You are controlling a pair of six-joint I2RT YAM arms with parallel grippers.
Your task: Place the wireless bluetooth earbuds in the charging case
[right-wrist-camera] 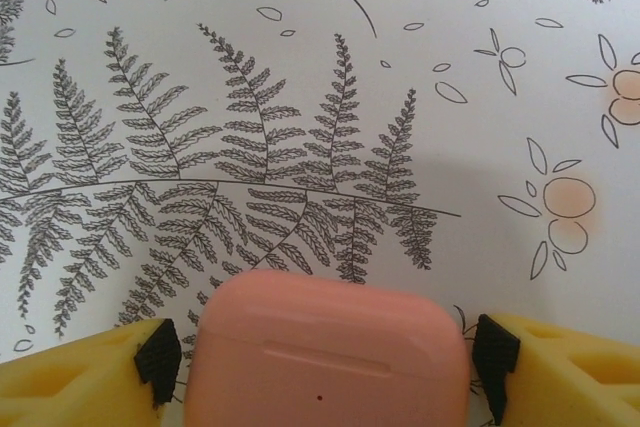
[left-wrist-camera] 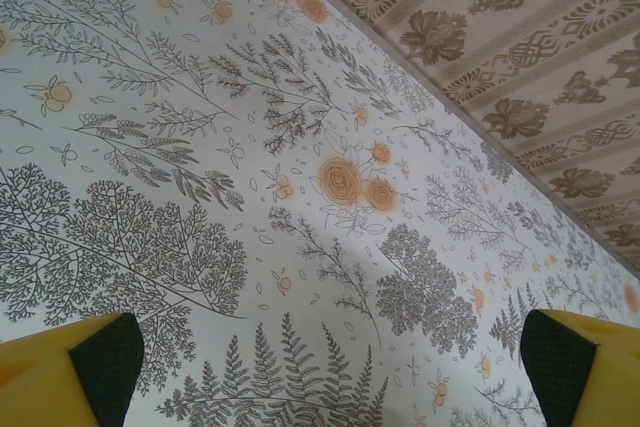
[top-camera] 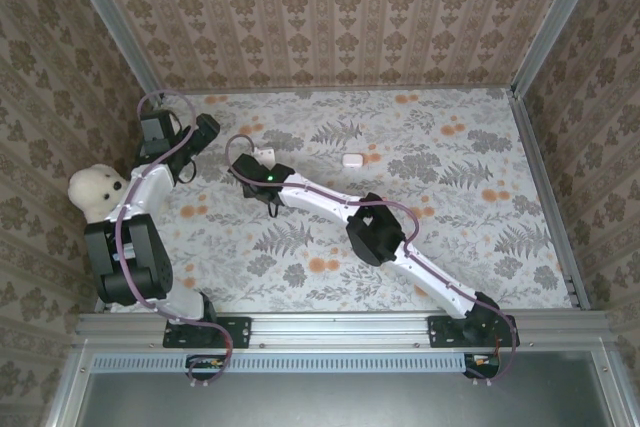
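- Plainly, the pink charging case (right-wrist-camera: 325, 347) sits between the yellow fingers of the right gripper (right-wrist-camera: 326, 367). The black pads (right-wrist-camera: 158, 357) lie just beside its two sides, but the jaws still stand wide, not yet clasping it.
- Its shell is a smooth, matte salmon pink with rounded corners. The lid is down, a thin seam and a shallow recess run across the front, and a tiny dark dot sits below them.
- From above, this case is at the left-middle of the floral table (top-camera: 450, 237), toward the far side, with the right arm stretched across to it.
- A small white case (top-camera: 352, 159), rounded like a pebble, lies on the table to the right of that gripper, apart from it.
- The left gripper (left-wrist-camera: 330, 362) hangs at the far left with its fingers spread wide over the printed cloth.
- A white plush toy (top-camera: 97, 192) rests at the left edge, beside the left arm.
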